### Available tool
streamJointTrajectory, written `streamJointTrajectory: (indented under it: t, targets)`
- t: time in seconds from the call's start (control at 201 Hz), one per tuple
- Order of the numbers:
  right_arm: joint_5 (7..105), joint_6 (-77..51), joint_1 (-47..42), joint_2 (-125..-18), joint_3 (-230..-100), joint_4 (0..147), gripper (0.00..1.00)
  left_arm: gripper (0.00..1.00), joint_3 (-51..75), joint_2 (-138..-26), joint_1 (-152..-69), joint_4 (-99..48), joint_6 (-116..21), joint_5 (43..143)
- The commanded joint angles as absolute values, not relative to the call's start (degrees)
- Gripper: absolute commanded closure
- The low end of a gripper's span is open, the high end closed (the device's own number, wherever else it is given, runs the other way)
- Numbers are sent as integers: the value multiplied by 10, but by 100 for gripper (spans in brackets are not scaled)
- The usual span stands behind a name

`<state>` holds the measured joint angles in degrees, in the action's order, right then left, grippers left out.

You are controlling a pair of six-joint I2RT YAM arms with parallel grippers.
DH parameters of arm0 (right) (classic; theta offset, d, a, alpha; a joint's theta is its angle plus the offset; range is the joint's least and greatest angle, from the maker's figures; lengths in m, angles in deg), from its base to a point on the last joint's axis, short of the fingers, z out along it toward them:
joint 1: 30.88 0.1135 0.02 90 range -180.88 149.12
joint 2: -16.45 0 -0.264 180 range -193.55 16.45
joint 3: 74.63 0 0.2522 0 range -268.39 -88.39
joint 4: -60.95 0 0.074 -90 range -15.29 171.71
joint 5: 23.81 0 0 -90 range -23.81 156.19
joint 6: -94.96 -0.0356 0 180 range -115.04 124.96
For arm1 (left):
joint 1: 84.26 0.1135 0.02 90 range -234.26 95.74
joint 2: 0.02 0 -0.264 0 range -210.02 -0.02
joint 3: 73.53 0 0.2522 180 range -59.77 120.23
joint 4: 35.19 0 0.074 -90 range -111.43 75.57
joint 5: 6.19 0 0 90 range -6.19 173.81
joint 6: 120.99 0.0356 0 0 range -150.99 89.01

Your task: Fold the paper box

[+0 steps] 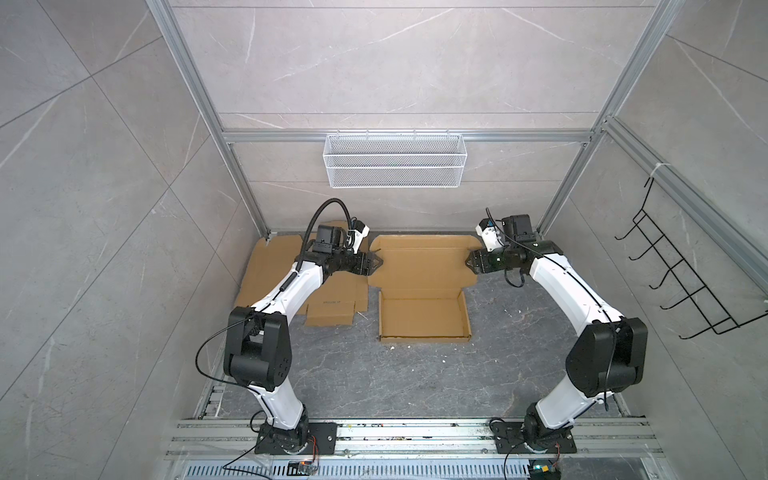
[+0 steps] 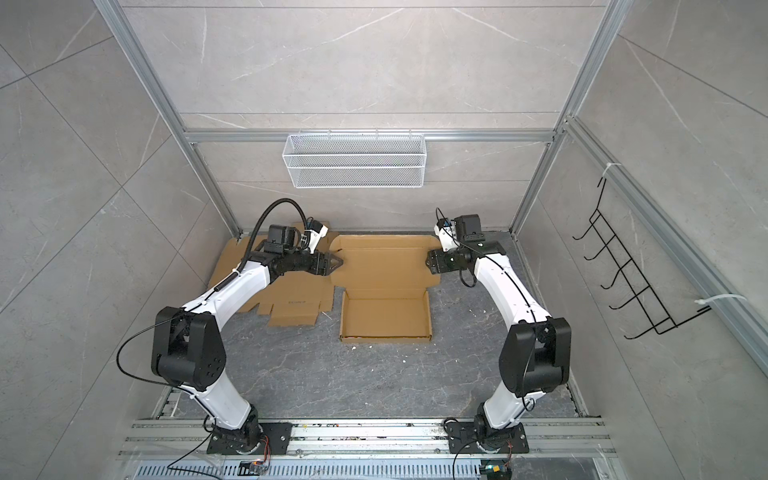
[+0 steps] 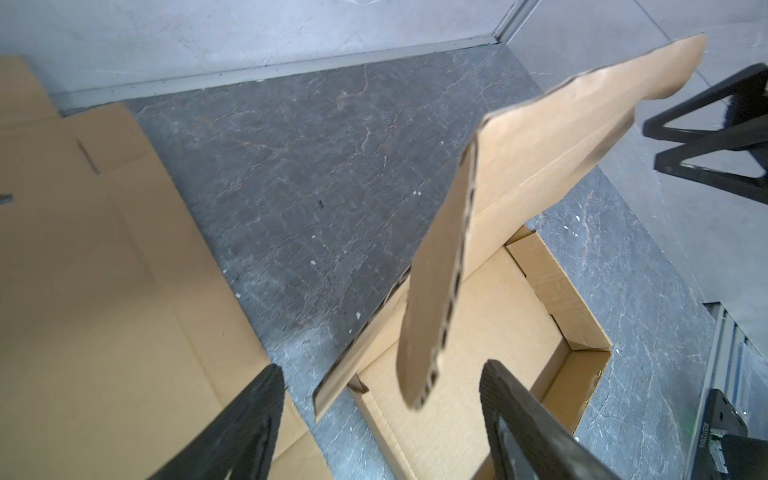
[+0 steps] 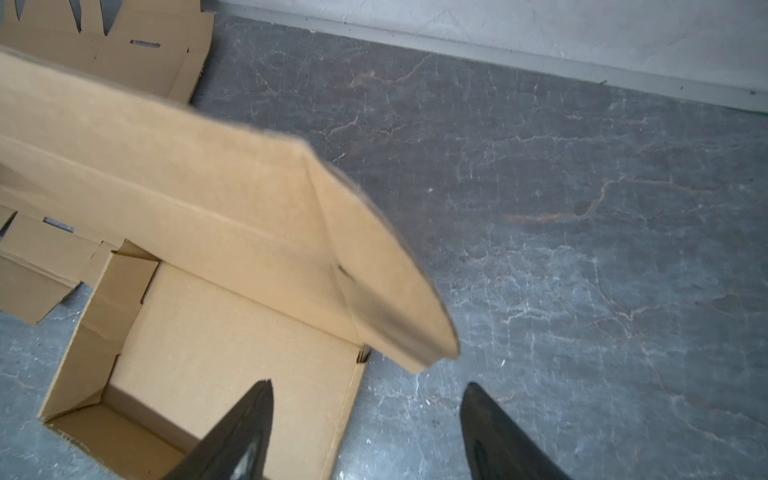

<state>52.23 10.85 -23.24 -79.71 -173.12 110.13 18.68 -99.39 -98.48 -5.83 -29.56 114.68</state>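
The brown paper box stands mid-table in both top views. Its tray has its walls up, and its lid panel is raised behind the tray. My left gripper is at the lid's left edge. It is open in the left wrist view, where the tip of the lid's side flap hangs between its fingers without touching them. My right gripper is at the lid's right edge, open, with the right side flap just beyond its fingertips.
Flat cardboard blanks lie on the table under and behind the left arm. A white wire basket hangs on the back wall. A black wire rack hangs on the right wall. Aluminium frame posts stand at the back corners.
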Motion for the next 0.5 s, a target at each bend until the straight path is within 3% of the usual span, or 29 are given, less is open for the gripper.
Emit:
streamJointTrajectory:
  t: [0.0,0.284,0.493]
  targets:
    - [503,123,-237,-814,-1712,1050,27,29,197,-1008,-976,-89,-267,1193]
    - [460,137,-238,-821,-1692,1021,34,47,194,-1029,-975,-101,-251,1223]
    - [449,130,-237,-809,-1669,1011,45,71,196,-1030,-975,-106,-261,1227]
